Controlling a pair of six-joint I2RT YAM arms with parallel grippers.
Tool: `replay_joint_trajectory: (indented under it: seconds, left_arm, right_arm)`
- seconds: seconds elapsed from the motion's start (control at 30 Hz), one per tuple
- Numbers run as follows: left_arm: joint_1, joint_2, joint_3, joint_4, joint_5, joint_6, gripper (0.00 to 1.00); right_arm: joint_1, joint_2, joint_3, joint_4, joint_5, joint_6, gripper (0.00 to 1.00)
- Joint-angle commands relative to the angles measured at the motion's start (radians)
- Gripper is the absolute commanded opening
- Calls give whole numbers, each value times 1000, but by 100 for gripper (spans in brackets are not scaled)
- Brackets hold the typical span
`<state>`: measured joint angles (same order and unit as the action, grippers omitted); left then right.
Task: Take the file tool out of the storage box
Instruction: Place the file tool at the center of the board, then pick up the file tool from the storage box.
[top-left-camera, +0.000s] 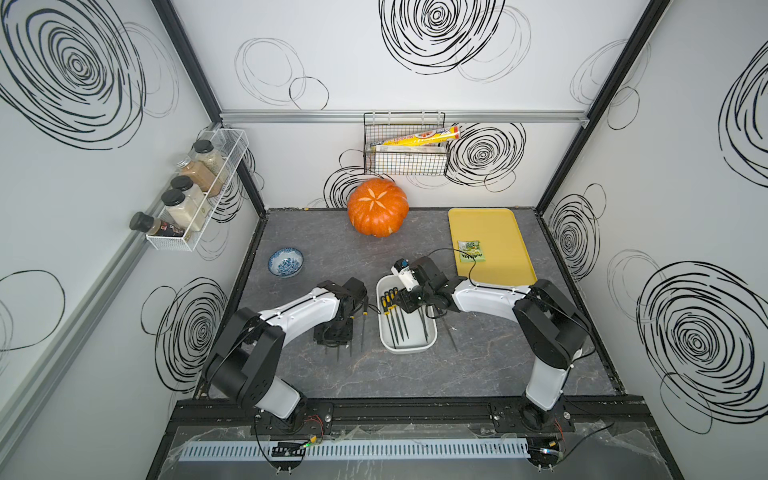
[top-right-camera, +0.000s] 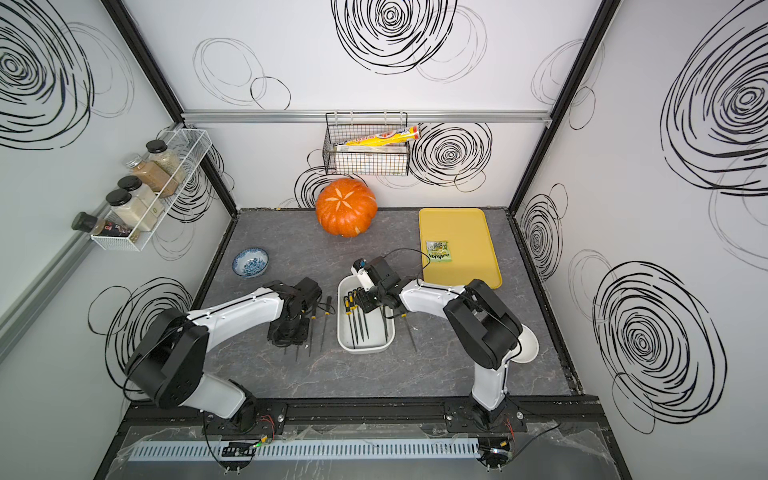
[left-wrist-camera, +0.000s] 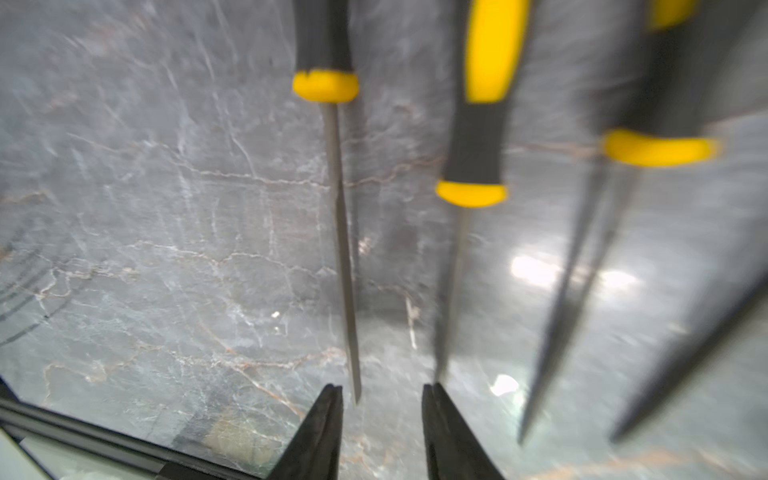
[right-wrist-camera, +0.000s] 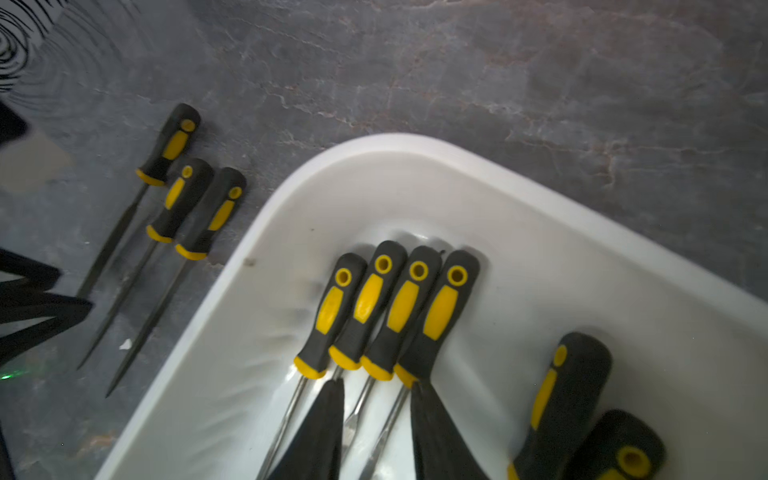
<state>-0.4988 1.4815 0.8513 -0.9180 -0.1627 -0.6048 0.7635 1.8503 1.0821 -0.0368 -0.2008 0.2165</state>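
The white storage box (top-left-camera: 430, 332) (top-right-camera: 386, 338) sits mid-table; its rim (right-wrist-camera: 374, 153) fills the right wrist view. Several black-and-yellow file tools (right-wrist-camera: 399, 307) lie side by side in it. My right gripper (right-wrist-camera: 378, 386) (top-left-camera: 402, 304) reaches down into the box, jaws apart, straddling two file shanks just below the yellow collars. Four files (right-wrist-camera: 178, 195) (top-left-camera: 363, 328) lie on the table left of the box. My left gripper (left-wrist-camera: 382, 390) (top-left-camera: 332, 336) hangs over them, open and empty, near the tip of one file (left-wrist-camera: 340, 249).
One more file (top-left-camera: 451, 332) lies on the table right of the box. An orange pumpkin (top-left-camera: 377, 206) stands at the back, and a yellow tray (top-left-camera: 498, 224) with a green packet (top-left-camera: 471, 251) at the back right. A blue bowl (top-left-camera: 285, 262) is at the left.
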Motion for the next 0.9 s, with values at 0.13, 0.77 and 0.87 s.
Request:
replay_joint_trajectory:
  seconds: [0.13, 0.77, 0.87]
  left_arm:
    - [-37, -231, 15, 142, 77, -20, 40]
    - [-50, -411, -131, 394, 238, -21, 37]
    - [-53, -420, -134, 404, 241, -26, 36]
  right_arm:
    - [-1, 78, 74, -68, 83, -19, 28]
    - [45, 217, 179, -267, 311, 72, 24]
    - [46, 207, 171, -258, 280, 83, 21]
